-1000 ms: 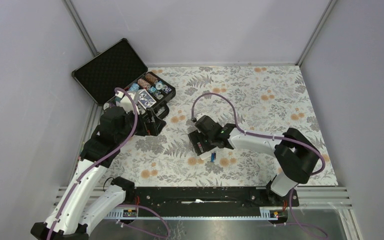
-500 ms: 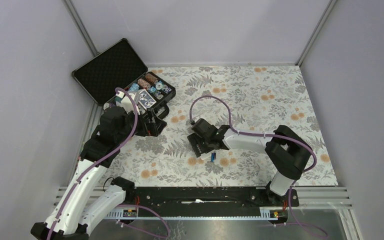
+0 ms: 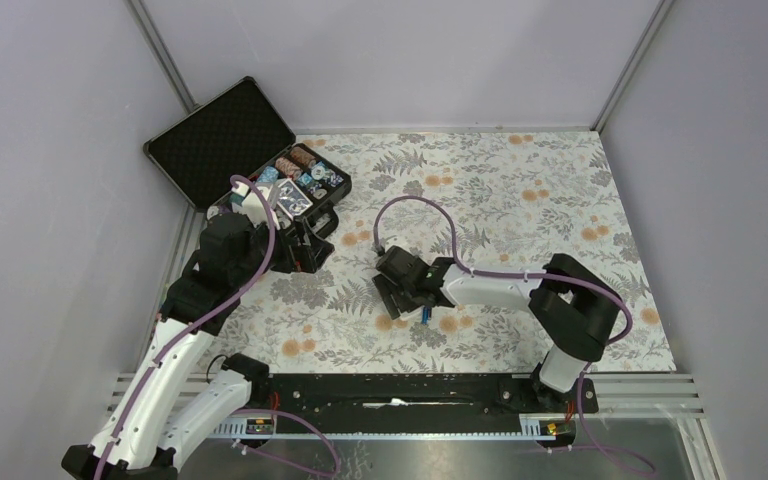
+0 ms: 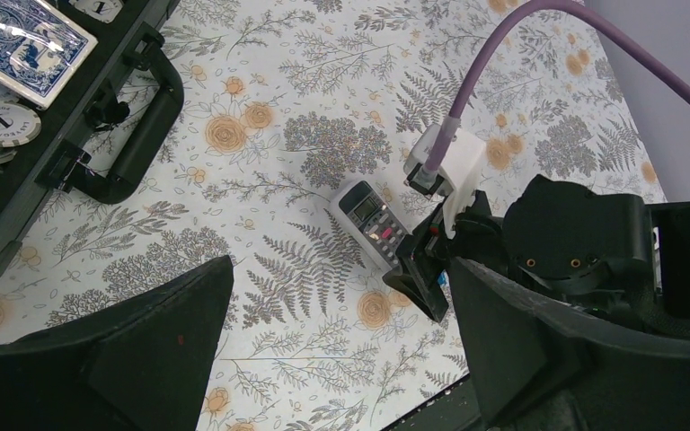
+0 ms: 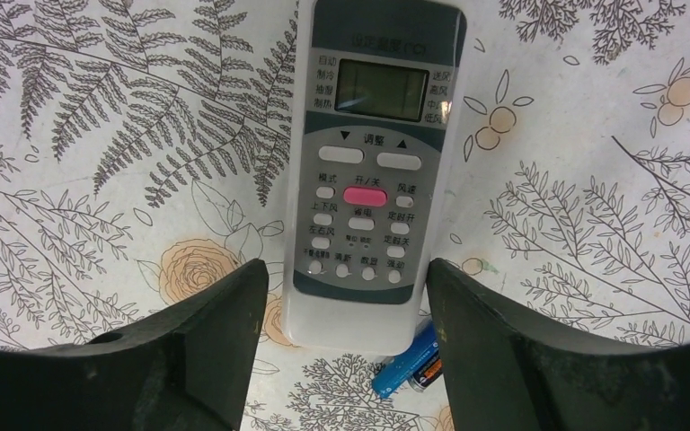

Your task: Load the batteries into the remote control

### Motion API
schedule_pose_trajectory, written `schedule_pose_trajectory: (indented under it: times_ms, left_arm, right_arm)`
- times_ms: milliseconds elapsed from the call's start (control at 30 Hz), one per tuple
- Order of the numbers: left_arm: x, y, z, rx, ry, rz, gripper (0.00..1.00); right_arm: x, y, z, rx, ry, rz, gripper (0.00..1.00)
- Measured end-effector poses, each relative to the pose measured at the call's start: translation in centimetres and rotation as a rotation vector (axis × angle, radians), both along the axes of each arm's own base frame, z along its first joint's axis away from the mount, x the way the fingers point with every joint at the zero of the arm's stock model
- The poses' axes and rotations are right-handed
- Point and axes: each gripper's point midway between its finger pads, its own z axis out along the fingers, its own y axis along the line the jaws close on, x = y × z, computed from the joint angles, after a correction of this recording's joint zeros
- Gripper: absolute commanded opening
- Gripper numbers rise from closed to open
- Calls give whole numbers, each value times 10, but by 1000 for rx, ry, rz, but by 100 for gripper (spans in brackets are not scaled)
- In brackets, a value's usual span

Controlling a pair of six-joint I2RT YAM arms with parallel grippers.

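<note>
**Batteries not yet in; remote face up between open fingers**

The remote [image 5: 373, 171] lies flat on the cloth [image 5: 99, 135], buttons and screen upward, a little toward 7 o'clock from the table's middle in the top view. Its back is against the cloth, so no battery bay shows, and I cannot tell whether a cover is on or off. The blue battery [image 5: 409, 364] lies loose on the cloth at the remote's 5 o'clock in the right wrist view, just beside its button end. The reddish one lies right beside it, partly behind the right finger.

The right gripper [image 5: 343, 269] straddles the button end, one finger at 9 o'clock and one at 3 o'clock of it, with cloth showing between each finger and the casing: open, holding nothing. The left gripper [image 4: 340, 269] hangs spread wide and empty off toward 9 o'clock from the remote, near the case [image 3: 222, 140] of chips [image 4: 0, 121] at the table's 10 o'clock.

By my reading almost all is left: turn the remote over, expose the bay, seat both batteries, close it.
</note>
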Motion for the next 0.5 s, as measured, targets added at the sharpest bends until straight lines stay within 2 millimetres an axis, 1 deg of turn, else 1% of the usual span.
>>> schedule_pose_trajectory:
  times_ms: [100,200,300,433,500]
  left_arm:
    - [0,0,0,-2,1,0,99]
    - [-1,-1,0,-7,4,0,99]
    - [-1,-1,0,-9,4,-1,99]
    - [-2,-1,2,-15,1,-2,99]
    - [-2,-1,3,-17,-4,-2,99]
  right_arm:
    - [-1,-1,-2,-14,-6,-4,67]
    - [-2,-2,-6,-31,-10,-13,59]
    - [-2,-2,-6,-36,-21,-18,47]
    - [-2,2,-5,-44,-25,-12,26]
    - [-3,4,-5,-44,-25,-7,18]
